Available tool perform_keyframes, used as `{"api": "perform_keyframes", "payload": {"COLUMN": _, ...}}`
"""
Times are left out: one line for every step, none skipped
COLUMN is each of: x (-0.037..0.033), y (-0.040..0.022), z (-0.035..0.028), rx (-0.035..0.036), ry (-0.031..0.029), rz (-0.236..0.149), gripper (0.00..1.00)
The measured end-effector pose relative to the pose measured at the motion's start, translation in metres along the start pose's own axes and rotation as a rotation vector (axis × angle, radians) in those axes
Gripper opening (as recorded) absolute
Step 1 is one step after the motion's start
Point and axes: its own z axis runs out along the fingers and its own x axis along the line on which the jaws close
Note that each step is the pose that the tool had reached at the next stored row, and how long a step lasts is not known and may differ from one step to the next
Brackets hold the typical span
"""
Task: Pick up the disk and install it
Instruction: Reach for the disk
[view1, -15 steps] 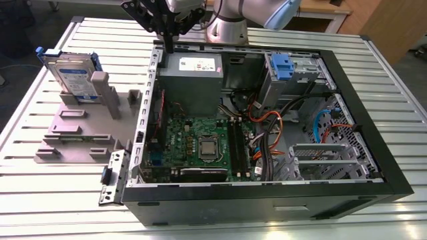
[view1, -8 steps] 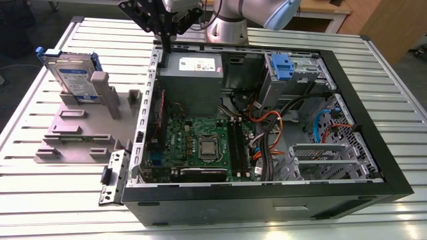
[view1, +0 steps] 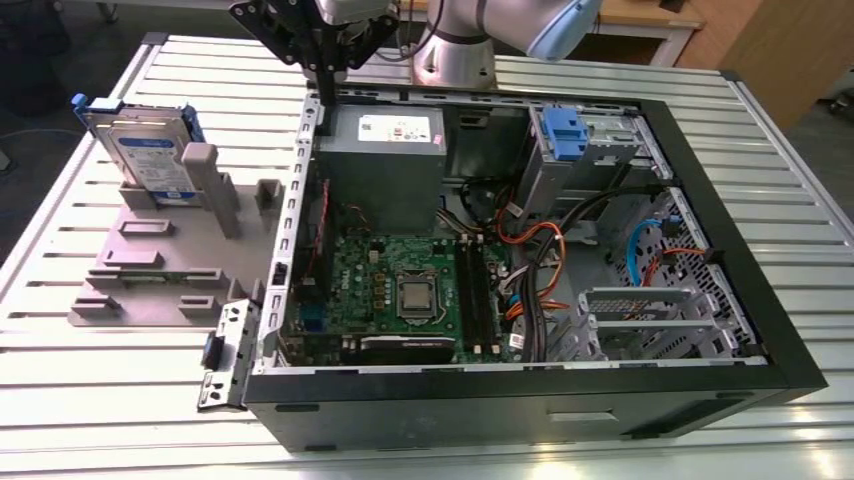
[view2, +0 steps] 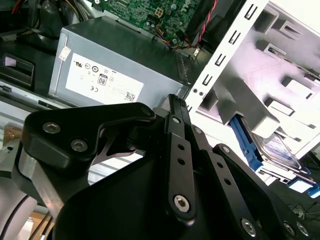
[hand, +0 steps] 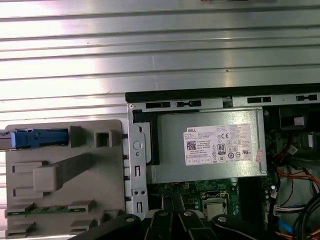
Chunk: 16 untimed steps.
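Observation:
The disk (view1: 140, 150) stands on its edge in a grey holder (view1: 160, 250) on the exterior view's left, outside the open computer case (view1: 534, 390). It is silver with a white-and-blue label and blue side rails. The second wrist view shows the disk (view2: 277, 150) beyond the case wall, and the first wrist view shows the blue rail of the disk (hand: 40, 138) edge-on. My gripper (view1: 327, 68) hangs above the case's back left corner, to the right of the disk and apart from it. Its black fingers (view2: 176, 107) are shut together with nothing between them.
Inside the case are a grey power supply box (view1: 387, 150) with a white sticker, a green motherboard (view1: 400, 290), loose orange and black cables (view1: 534, 250), and an upright silver cage (view1: 581, 145) with a blue latch. Everything rests on a slatted metal table (view1: 107, 400).

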Motion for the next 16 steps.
{"api": "perform_keyframes", "payload": {"x": 0.0006, "y": -0.0001, "z": 0.0000, "rx": 0.0000, "ry": -0.0001, "rz": 0.000, "gripper": 0.11}}
{"api": "perform_keyframes", "payload": {"x": 0.0011, "y": -0.0001, "z": 0.0000, "rx": 0.0001, "ry": 0.0001, "rz": 0.000, "gripper": 0.11}}
{"api": "perform_keyframes", "payload": {"x": 0.0016, "y": -0.0001, "z": 0.0000, "rx": 0.0000, "ry": 0.0000, "rz": 0.000, "gripper": 0.11}}
{"api": "perform_keyframes", "payload": {"x": 0.0022, "y": -0.0002, "z": 0.0001, "rx": 0.0000, "ry": -0.0001, "rz": 0.000, "gripper": 0.11}}
{"api": "perform_keyframes", "payload": {"x": 0.0027, "y": -0.0002, "z": 0.0001, "rx": 0.0000, "ry": 0.0000, "rz": 0.000, "gripper": 0.11}}
{"api": "perform_keyframes", "payload": {"x": 0.0032, "y": -0.0003, "z": 0.0001, "rx": 0.0000, "ry": 0.0000, "rz": 0.000, "gripper": 0.11}}
{"api": "perform_keyframes", "payload": {"x": 0.0038, "y": -0.0003, "z": 0.0001, "rx": 0.0000, "ry": 0.0000, "rz": 0.000, "gripper": 0.11}}
{"api": "perform_keyframes", "payload": {"x": 0.0044, "y": -0.0004, "z": 0.0002, "rx": 0.0000, "ry": 0.0000, "rz": 0.000, "gripper": 0.11}}
{"api": "perform_keyframes", "payload": {"x": 0.0050, "y": -0.0004, "z": 0.0002, "rx": 0.0001, "ry": 0.0000, "rz": 0.000, "gripper": 0.11}}
{"api": "perform_keyframes", "payload": {"x": 0.0056, "y": -0.0005, "z": 0.0002, "rx": 0.0000, "ry": 0.0000, "rz": 0.000, "gripper": 0.11}}
{"api": "perform_keyframes", "payload": {"x": 0.0062, "y": -0.0005, "z": 0.0002, "rx": 0.0000, "ry": 0.0000, "rz": 0.000, "gripper": 0.11}}
{"api": "perform_keyframes", "payload": {"x": 0.0068, "y": -0.0006, "z": 0.0003, "rx": 0.0000, "ry": 0.0000, "rz": 0.000, "gripper": 0.11}}
{"api": "perform_keyframes", "payload": {"x": 0.0074, "y": -0.0006, "z": 0.0003, "rx": 0.0000, "ry": -0.0001, "rz": 0.000, "gripper": 0.11}}
{"api": "perform_keyframes", "payload": {"x": 0.0080, "y": -0.0007, "z": 0.0003, "rx": 0.0000, "ry": 0.0000, "rz": 0.000, "gripper": 0.11}}
{"api": "perform_keyframes", "payload": {"x": 0.0085, "y": -0.0007, "z": 0.0004, "rx": 0.0000, "ry": 0.0001, "rz": 0.000, "gripper": 0.11}}
{"api": "perform_keyframes", "payload": {"x": 0.0091, "y": -0.0007, "z": 0.0004, "rx": 0.0000, "ry": 0.0004, "rz": 0.000, "gripper": 0.11}}
